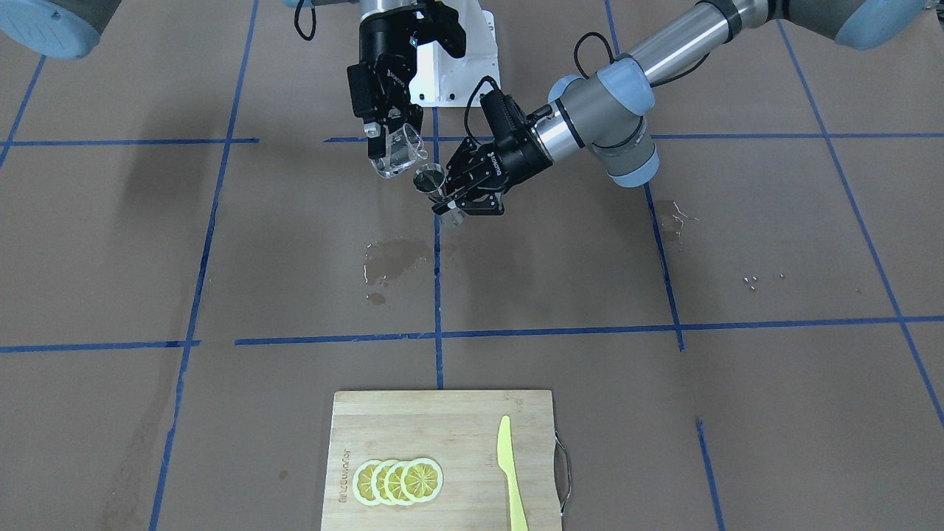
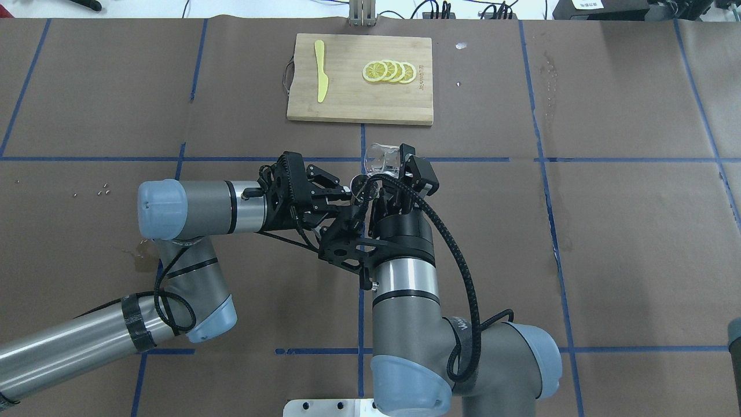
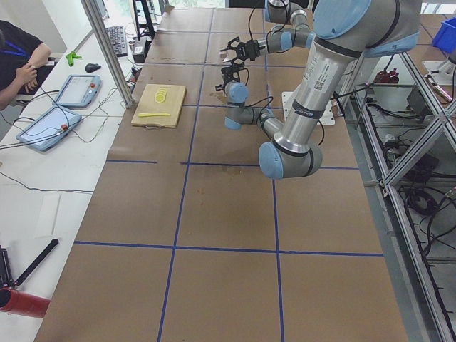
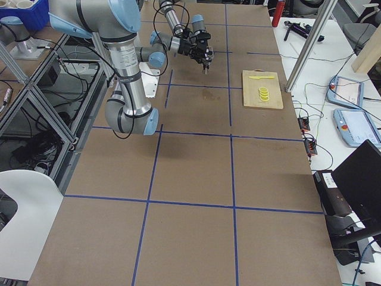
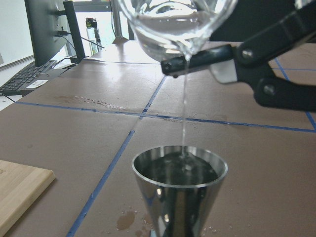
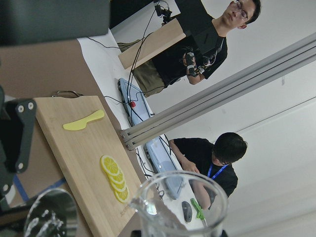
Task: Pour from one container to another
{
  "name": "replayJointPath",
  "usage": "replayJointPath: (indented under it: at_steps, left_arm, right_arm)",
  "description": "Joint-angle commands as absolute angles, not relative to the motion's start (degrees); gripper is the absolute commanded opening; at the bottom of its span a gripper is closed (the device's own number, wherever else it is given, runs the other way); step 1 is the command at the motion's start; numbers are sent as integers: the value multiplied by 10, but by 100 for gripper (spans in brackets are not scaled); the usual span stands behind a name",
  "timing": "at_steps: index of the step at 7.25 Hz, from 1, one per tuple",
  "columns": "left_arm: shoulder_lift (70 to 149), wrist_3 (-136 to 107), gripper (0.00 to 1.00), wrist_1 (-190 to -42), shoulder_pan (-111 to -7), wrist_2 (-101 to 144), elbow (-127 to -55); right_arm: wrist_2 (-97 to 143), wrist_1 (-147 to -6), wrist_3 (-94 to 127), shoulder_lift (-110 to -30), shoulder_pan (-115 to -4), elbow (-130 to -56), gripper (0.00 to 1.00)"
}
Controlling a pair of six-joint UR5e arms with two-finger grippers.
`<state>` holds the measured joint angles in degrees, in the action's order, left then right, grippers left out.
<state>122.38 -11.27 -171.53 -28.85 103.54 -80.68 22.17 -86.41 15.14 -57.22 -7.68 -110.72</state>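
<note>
Beyond the cutting board (image 1: 442, 442), the left pincer (image 1: 451, 200) grips a metal cup (image 5: 180, 187) above the bench (image 1: 664, 405). Just behind, the right pincer (image 1: 385, 131) holds a glass jug (image 1: 398, 153) tilted, water (image 5: 184, 98) streaming in. Mid-pour; next, I'd level the jug before overflow.

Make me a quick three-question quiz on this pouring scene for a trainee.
1. True or false: the right hand tilts the clear glass pitcher, and a thin stream of water falls from it.
2. Which hand grips the shiny cone-shaped steel cup? A. the left hand B. the right hand C. neither
3. Fill in: beside the four lemon slices on the rectangular bamboo cutting board lies a yellow plastic ____.
Key: 1 true; 2 A; 3 knife.
</note>
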Motion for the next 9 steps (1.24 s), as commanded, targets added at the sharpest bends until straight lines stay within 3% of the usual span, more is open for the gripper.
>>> replayJointPath:
  at_steps: [1,5,9]
  left_arm:
    - [1223,-113,0,-1716,-288,1035,-807]
    - [1221,-125,0,-1719,-289,1036,-809]
    - [1220,-147,0,-1720,-294,1036,-809]
  right_arm:
    - [242,-813,163,-573,-81,-1111,0]
    - [314,-768,275,-579,-114,-1115,0]
    - [325,-610,280,-658,-123,-1114,0]
